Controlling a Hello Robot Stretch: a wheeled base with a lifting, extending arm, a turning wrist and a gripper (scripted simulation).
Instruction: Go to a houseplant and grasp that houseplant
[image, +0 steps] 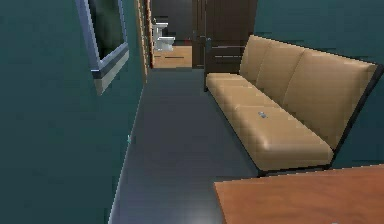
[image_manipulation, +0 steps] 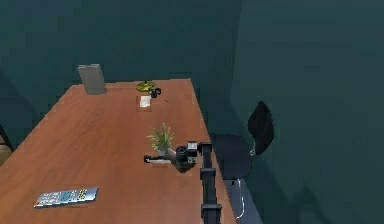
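Since the houseplant (image_manipulation: 161, 137) stands on the tabletop (image_manipulation: 90, 140) at lower centre of the arm side view, right at my end effector (image_manipulation: 160, 158), I cannot tell whether it holds anything. I judge the plant light and its leaves flimsy, so low at its stiffer base is where to take hold.

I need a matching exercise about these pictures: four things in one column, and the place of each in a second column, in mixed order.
Things
1. sofa
2. houseplant
3. grey box
4. dark chair

Places
A. at the table's far end
B. beside the table, not on it
C. at the forward view's right
D. on the table, by the gripper

Pairs: 1-C, 2-D, 3-A, 4-B.
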